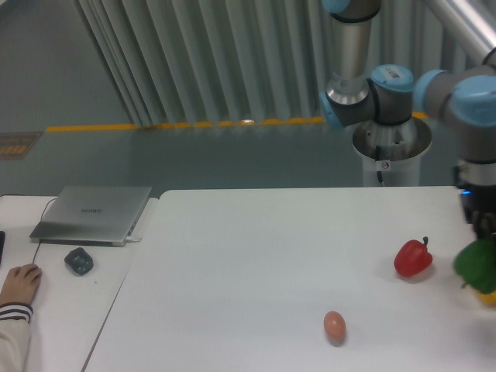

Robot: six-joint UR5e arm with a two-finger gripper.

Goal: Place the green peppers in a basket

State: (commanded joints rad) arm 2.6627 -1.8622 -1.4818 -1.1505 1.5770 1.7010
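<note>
The gripper (485, 232), at the frame's three o'clock edge, is holding the dark green glossy bell pepper (476, 266) above the white table (248, 263). A red bell pepper (412, 258) is sitting at its nine o'clock; a yellow pepper (488, 297) is peeking out beneath.

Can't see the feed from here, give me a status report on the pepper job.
Gripper shut on green pepper, airborne at right edge. Yellow pepper just below it. No basket in view.
</note>
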